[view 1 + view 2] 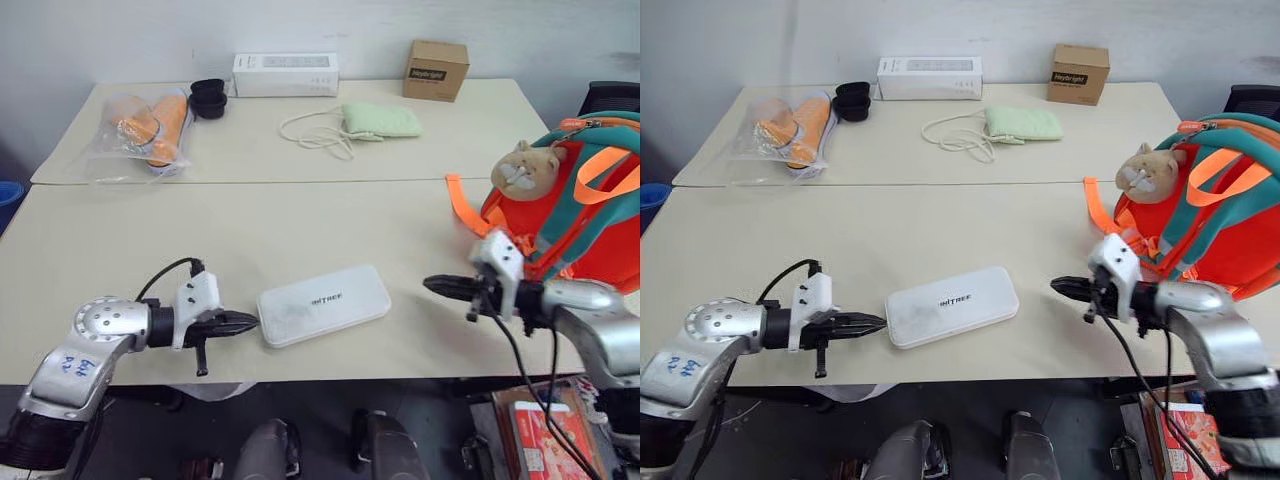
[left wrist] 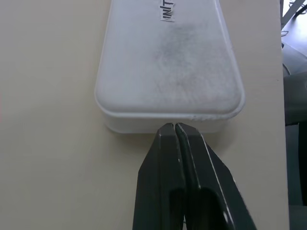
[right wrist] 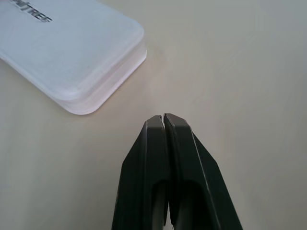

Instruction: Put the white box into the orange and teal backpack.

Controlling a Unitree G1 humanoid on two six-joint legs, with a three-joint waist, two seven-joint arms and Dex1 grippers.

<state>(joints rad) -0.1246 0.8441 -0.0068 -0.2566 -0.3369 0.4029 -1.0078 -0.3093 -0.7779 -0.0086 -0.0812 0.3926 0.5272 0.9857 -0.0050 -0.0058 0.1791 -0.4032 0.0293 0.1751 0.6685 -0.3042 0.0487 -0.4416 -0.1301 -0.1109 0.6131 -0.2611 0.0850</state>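
White box (image 1: 324, 304) flat between both closed jaws, left touching

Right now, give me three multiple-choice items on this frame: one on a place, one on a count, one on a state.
1. Where is the white box?
A. Flat on the near table, between the two grippers
B. Inside the backpack
C. On the far table beside the brown box

2. How many tables stand pushed together?
A. One
B. Two
C. Four

3. How are the left gripper and right gripper?
A. Both wide open
B. Both shut, holding nothing
C. Left shut on the box, right open

Answers:
1 A: the box lies on the near table, the left gripper at one short end, the right gripper off the other; the backpack stands to the right.
2 B: a seam splits near and far tabletops.
3 B: in both wrist views the fingers meet, empty.
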